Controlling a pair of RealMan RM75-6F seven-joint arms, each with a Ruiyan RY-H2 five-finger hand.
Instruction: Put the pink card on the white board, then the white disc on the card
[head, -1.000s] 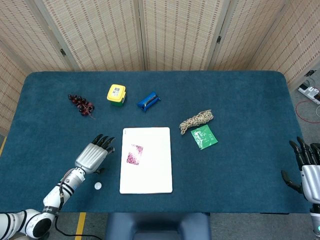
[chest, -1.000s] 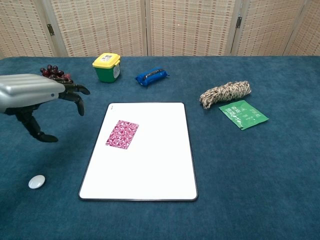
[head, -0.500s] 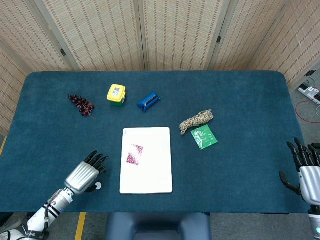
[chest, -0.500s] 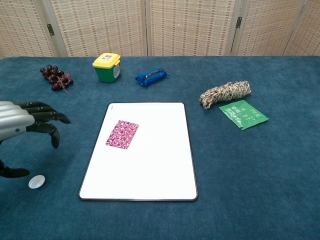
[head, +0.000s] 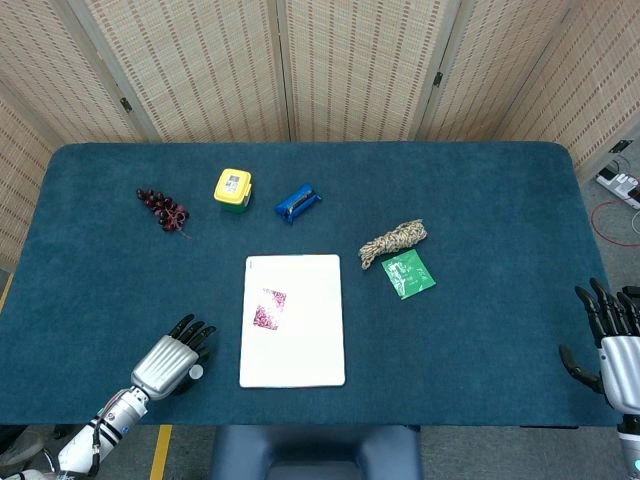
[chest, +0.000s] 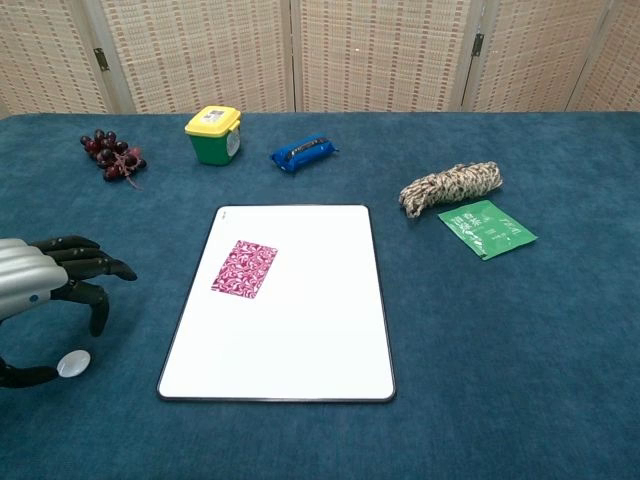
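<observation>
The pink patterned card (head: 269, 308) (chest: 245, 268) lies on the white board (head: 300, 350) (chest: 300, 340), in its left half. On the cloth left of the board's near corner sits the small white disc (chest: 73, 363) (head: 197, 372). My left hand (head: 175, 359) (chest: 45, 285) hovers just above the disc with fingers spread and curved, thumb low beside it, holding nothing. My right hand (head: 610, 335) stays open at the table's near right edge, seen only in the head view.
Dark grapes (chest: 111, 153), a yellow-lidded green tub (chest: 213, 134) and a blue pouch (chest: 303, 152) line the far side. A rope bundle (chest: 450, 186) and a green packet (chest: 486, 228) lie right of the board.
My left hand has pulled back toward the near left edge and come down over the white disc. The card, board and right hand have not moved.
</observation>
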